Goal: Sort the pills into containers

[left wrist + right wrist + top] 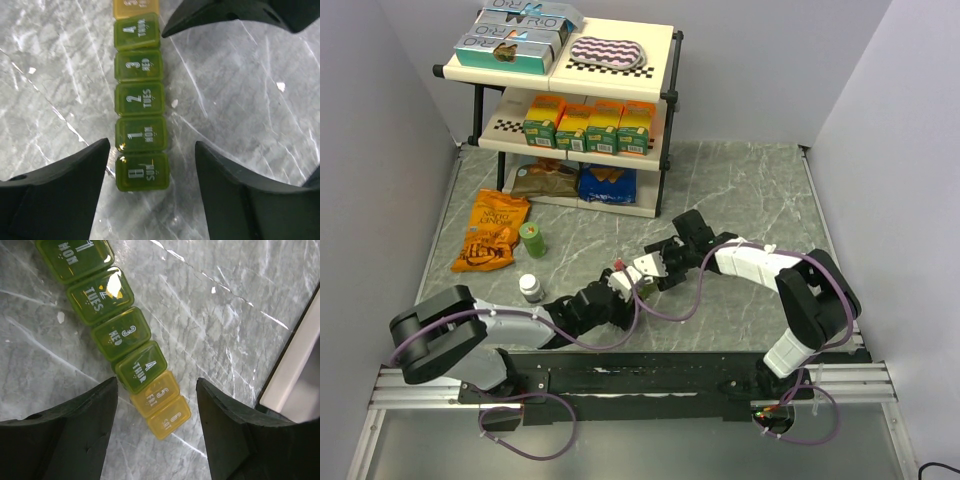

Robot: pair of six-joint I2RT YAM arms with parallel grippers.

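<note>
The containers form one strip of lidded compartments lying flat on the marble table, green from SUN to THUR and yellow at FRI and SAT. Every lid I can see is down. My left gripper hangs open above the SUN end, one finger on each side and neither touching the strip. My right gripper is open above the FRI and SAT end, also apart from it. Its fingers show at the top of the left wrist view. A small white speck lies beside TUES; I cannot tell whether it is a pill. From above, both grippers hide the strip.
A white-capped bottle stands behind the left arm, with a green bottle and an orange snack bag behind it. A three-tier shelf with boxes and bags fills the back. Grey walls close both sides.
</note>
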